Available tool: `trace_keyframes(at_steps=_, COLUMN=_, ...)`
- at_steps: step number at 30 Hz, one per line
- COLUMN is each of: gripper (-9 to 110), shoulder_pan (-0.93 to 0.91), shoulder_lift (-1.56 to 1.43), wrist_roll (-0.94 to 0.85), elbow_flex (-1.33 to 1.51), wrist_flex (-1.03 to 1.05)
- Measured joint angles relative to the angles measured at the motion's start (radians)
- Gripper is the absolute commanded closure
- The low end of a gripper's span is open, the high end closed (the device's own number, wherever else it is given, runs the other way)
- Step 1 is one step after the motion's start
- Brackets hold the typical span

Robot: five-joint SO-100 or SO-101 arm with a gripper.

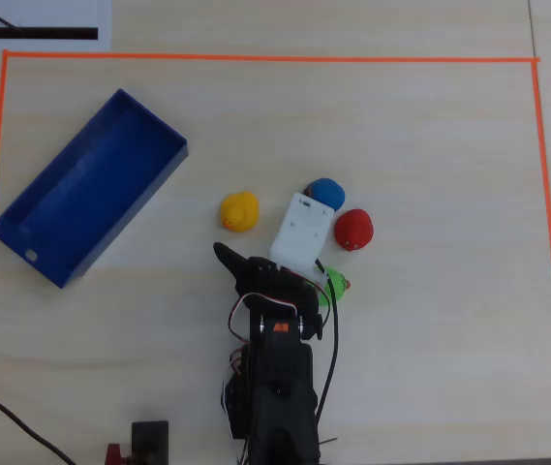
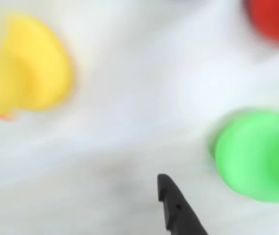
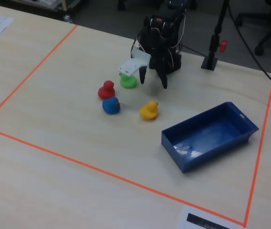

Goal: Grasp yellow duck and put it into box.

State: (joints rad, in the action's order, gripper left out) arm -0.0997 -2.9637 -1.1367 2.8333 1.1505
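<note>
The yellow duck (image 1: pixel 239 211) stands on the table, free, right of the blue box (image 1: pixel 91 187). In the fixed view the duck (image 3: pixel 149 110) is left of the open, empty box (image 3: pixel 210 136). My gripper (image 1: pixel 260 260) is open and empty, just on the arm's side of the duck, not touching it. In the fixed view its gripper (image 3: pixel 153 78) points down, fingers spread. In the wrist view the duck (image 2: pixel 26 68) is blurred at upper left and one black fingertip (image 2: pixel 166 183) shows at the bottom; the other finger is out of view.
A green duck (image 1: pixel 336 287) sits right beside the gripper, large at right in the wrist view (image 2: pixel 257 154). A red duck (image 1: pixel 354 230) and a blue duck (image 1: pixel 326 193) lie just beyond. Orange tape (image 1: pixel 256 58) frames the work area.
</note>
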Motion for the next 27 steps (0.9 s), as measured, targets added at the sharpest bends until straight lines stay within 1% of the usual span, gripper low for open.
trace_keyframes(at_steps=2, gripper=49, shoulder_pan=0.029, shoulder_lift=0.169, wrist_roll=0.037, elbow_flex=-0.106, wrist_flex=-0.063)
trace_keyframes(at_steps=6, gripper=50, shoulder_pan=0.098, shoulder_lift=0.451, wrist_roll=0.115, elbow_flex=-0.291, wrist_flex=-0.107)
trace_keyframes(at_steps=10, gripper=50, shoulder_pan=0.115, shoulder_lift=0.684, wrist_roll=0.141, elbow_flex=-0.420, wrist_flex=-0.175)
trace_keyframes(at_steps=16, gripper=50, shoulder_pan=0.114, shoulder_lift=0.877, wrist_roll=0.141, elbow_flex=-0.430, wrist_flex=-0.298)
trace_keyframes(at_steps=24, gripper=51, shoulder_pan=0.086, shoulder_lift=1.046, wrist_roll=0.135, elbow_flex=-0.430, wrist_flex=-0.456)
trace_keyframes(at_steps=25, gripper=53, shoulder_pan=0.084, shoulder_lift=1.060, wrist_roll=0.135, elbow_flex=-0.430, wrist_flex=-0.474)
trace_keyframes(at_steps=26, gripper=57, shoulder_pan=0.081, shoulder_lift=1.074, wrist_roll=0.135, elbow_flex=-0.430, wrist_flex=-0.494)
trace_keyframes(at_steps=27, gripper=64, shoulder_pan=0.078, shoulder_lift=1.085, wrist_roll=0.135, elbow_flex=-0.430, wrist_flex=-0.512)
